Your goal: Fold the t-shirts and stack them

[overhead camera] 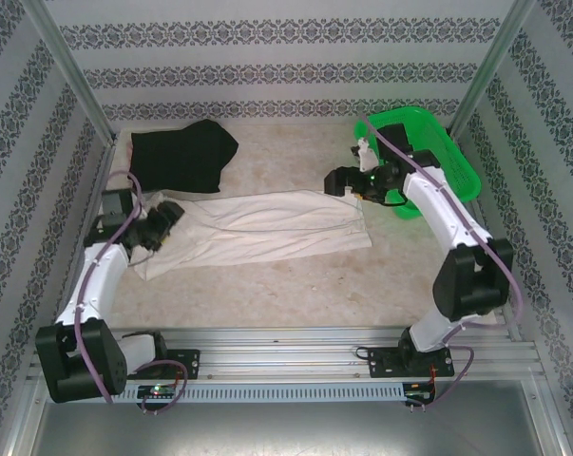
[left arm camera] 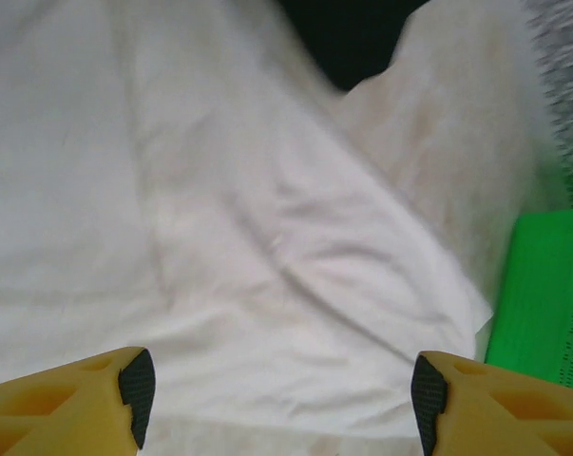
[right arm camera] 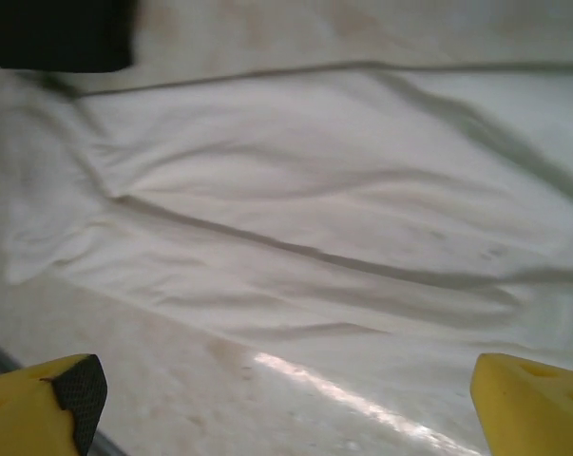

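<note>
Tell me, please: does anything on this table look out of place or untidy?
The black t-shirt lies folded at the far left. The cream-white t-shirt is a wrinkled, slightly slanted strip. Nothing looks spilled or damaged.

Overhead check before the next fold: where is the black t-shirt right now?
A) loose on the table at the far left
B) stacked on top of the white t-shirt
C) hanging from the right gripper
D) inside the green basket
A: the black t-shirt lies folded on the table at the far left, beyond the white t-shirt and away from the green basket.
</note>
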Robot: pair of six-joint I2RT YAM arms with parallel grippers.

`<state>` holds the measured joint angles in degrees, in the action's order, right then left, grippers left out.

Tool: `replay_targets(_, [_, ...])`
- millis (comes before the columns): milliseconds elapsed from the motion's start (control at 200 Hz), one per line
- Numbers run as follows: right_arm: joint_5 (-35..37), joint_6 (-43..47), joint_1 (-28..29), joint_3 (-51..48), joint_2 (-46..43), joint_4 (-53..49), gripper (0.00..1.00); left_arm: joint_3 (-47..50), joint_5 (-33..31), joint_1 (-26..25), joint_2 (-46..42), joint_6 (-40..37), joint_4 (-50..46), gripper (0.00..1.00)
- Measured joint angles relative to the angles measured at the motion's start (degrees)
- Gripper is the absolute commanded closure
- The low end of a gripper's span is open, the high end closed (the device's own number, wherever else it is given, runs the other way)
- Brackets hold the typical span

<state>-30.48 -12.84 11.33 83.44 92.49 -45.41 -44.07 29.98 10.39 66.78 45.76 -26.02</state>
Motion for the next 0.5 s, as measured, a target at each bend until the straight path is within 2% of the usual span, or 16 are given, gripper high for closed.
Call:
replay_targets(115, [-2.08,-0.07,3.43,-1.05,-0.96,2.32,0.02,5.01,0.02,-2.36,2.47,5.51,2.56,0.32])
replay_targets(225, [-2.69,-0.28,5.84,-2.49,-0.83,2.58,0.02,5.84,-0.5,-4.07,6.56,9.64,6.69,0.36])
replay_targets(505, [-2.99,-0.44,6.82,-3.82,-0.85,2.82,0.02,5.92,-1.9,-6.03,15.91,16.65,17.99,0.53])
